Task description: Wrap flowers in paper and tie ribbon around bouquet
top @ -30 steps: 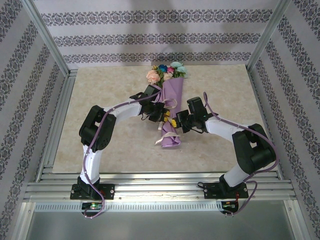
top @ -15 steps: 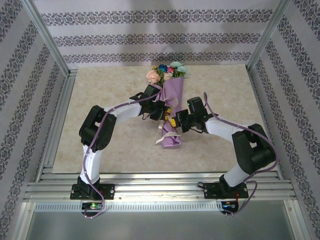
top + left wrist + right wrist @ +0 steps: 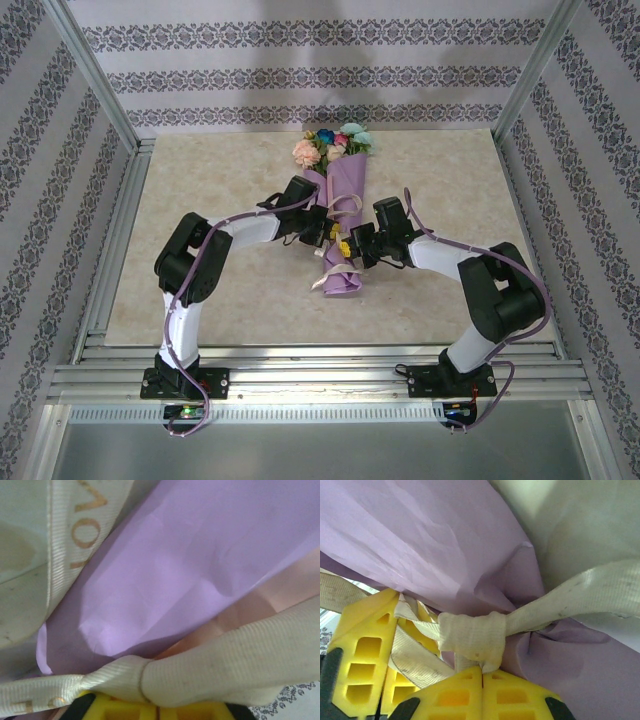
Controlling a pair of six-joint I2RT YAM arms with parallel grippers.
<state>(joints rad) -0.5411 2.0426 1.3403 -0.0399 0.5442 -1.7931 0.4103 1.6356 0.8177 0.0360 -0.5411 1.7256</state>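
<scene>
Lilac paper [image 3: 343, 205] holds the flowers [image 3: 333, 143]; left fingers [image 3: 125, 711], right fingers [image 3: 520, 687] both pinch ribbon [image 3: 470, 632].

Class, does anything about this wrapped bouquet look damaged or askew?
The lilac wrapping paper is creased and puckered where the cream fabric ribbon knots around it; the ribbon shows greyish smudges.

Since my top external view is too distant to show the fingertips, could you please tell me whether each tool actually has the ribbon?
Observer: In the left wrist view, the left tool is shut on the ribbon, pinched beside a gathered crease.
Operator: Thank you; and the right one?
Observer: The right tool is shut on the ribbon too, just under a wrapped knot lying against the paper.
Operator: Is the ribbon plain?
Observer: No, the left wrist view shows gold letters printed on it.
</scene>
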